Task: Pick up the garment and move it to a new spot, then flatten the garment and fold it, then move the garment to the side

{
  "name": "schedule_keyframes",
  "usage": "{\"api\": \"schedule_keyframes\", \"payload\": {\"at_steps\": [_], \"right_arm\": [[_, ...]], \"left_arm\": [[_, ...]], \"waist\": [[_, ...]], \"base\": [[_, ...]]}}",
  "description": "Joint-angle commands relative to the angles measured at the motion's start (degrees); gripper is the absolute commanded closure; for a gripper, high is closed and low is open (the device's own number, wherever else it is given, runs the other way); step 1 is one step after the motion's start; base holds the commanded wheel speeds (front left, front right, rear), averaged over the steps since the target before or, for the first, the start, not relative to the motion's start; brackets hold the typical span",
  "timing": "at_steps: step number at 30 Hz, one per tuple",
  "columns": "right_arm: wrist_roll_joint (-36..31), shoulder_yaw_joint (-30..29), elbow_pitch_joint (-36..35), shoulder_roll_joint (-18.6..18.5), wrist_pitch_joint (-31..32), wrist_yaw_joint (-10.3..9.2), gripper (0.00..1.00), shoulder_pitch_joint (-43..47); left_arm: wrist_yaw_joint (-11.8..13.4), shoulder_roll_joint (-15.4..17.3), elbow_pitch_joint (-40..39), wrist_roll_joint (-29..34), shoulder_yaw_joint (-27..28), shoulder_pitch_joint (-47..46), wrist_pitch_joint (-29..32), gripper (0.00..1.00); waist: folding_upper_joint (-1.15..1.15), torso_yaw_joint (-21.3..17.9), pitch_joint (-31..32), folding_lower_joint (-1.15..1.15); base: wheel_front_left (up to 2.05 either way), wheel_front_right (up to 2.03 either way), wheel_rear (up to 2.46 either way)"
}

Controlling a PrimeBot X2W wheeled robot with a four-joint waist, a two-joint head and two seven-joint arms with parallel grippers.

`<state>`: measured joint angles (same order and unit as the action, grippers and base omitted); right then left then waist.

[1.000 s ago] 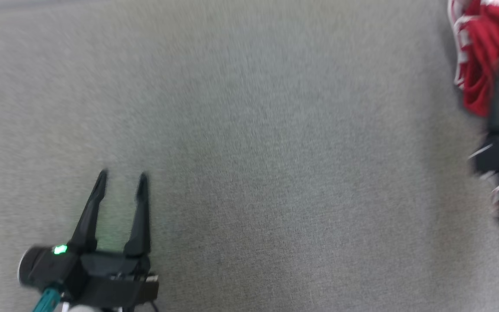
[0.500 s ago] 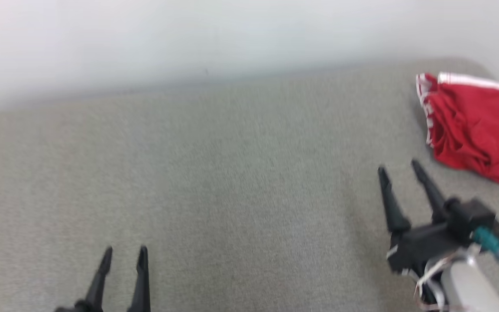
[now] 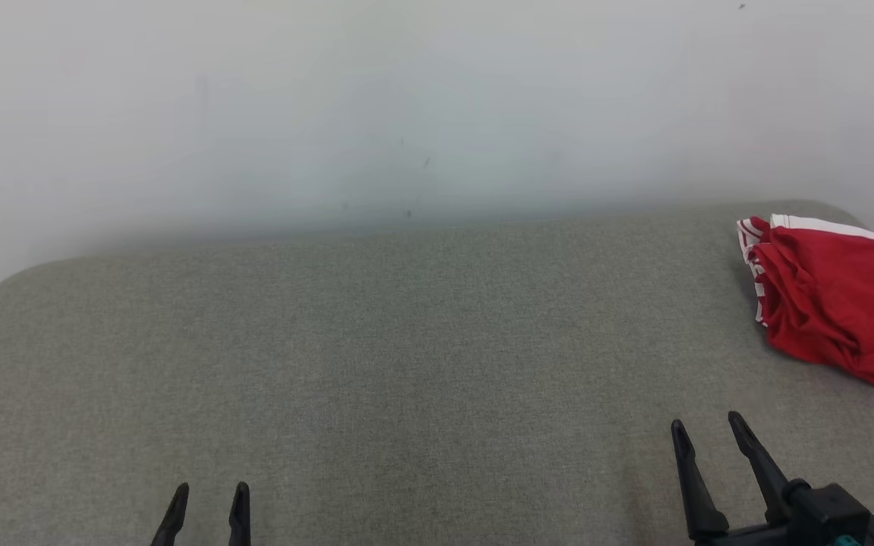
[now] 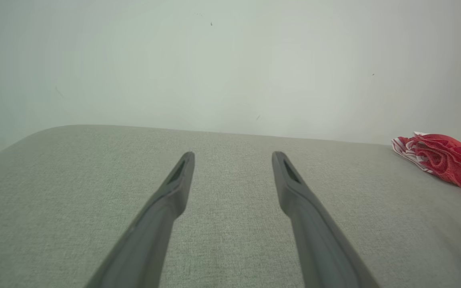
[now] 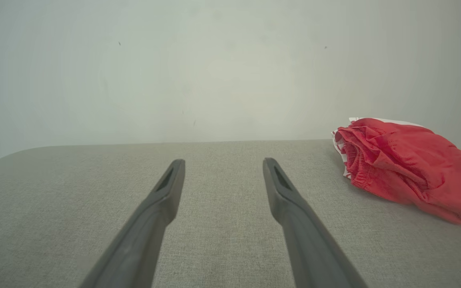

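Head view lifted; right arm withdrew
Left gripper [image 3: 211, 487] and right gripper [image 3: 704, 421] gaped empty; the garment [image 3: 831, 303] lay apart at right, seemingly set aside

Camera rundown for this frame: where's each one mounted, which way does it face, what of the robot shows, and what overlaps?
Head view: on the head, looking forward and down over the grey surface to the wall; left gripper bottom left, right gripper bottom right, both open; garment far right.
Left wrist view: on the left wrist, looking along its own fingers towards the wall; garment at the right edge.
Right wrist view: on the right wrist, looking along its own fingers; garment nearer, right.
Shared: garment, surface and wall appear in all three.
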<state>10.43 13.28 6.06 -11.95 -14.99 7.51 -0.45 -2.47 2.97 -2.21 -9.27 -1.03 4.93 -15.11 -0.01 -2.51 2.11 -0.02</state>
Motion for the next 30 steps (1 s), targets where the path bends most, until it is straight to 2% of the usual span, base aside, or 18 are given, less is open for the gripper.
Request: {"api": "schedule_keyframes", "payload": {"at_steps": [1,4,12,27,28,30], "right_arm": [[-0.7,-0.4,-0.6,0.4,-0.2,-0.05,0.0,1.7],[-1.0,-1.6,-1.3,1.1,-0.2,-0.05,0.0,4.1],[-1.3,-1.5,-2.3,2.3,-0.2,-0.05,0.0,7.3],[-1.3,-1.6,-2.8,1.6,-0.2,-0.05,0.0,7.7],[-1.3,-1.6,-2.8,1.5,-0.2,-0.05,1.0,7.8],[-1.2,-1.5,-2.0,2.0,0.1,0.0,1.0,7.2]], "left_arm": [[-0.4,0.0,0.1,0.3,0.1,1.3,0.0,0.0],[-1.3,0.0,1.4,1.1,-0.7,2.5,0.0,0.0],[-1.1,0.0,2.2,1.0,-0.7,3.6,0.0,0.0],[-0.9,0.0,2.5,0.7,-1.3,3.5,0.0,0.0],[-0.7,0.0,2.5,0.9,-1.3,3.6,0.0,1.0],[-1.0,-0.1,3.0,0.7,-1.4,3.2,0.0,1.0]], "waist": [[0.01,1.3,1.6,0.02],[0.01,1.8,2.6,0.02],[0.01,1.9,3.9,0.02],[0.01,2.5,4.0,0.02],[0.01,2.5,4.1,0.02],[0.01,2.5,4.0,0.02]], "base": [[0.0,0.0,0.0],[0.0,0.0,0.0],[0.0,0.0,0.0],[0.0,0.0,0.0],[0.0,0.0,0.0],[0.0,0.0,0.0]]}}
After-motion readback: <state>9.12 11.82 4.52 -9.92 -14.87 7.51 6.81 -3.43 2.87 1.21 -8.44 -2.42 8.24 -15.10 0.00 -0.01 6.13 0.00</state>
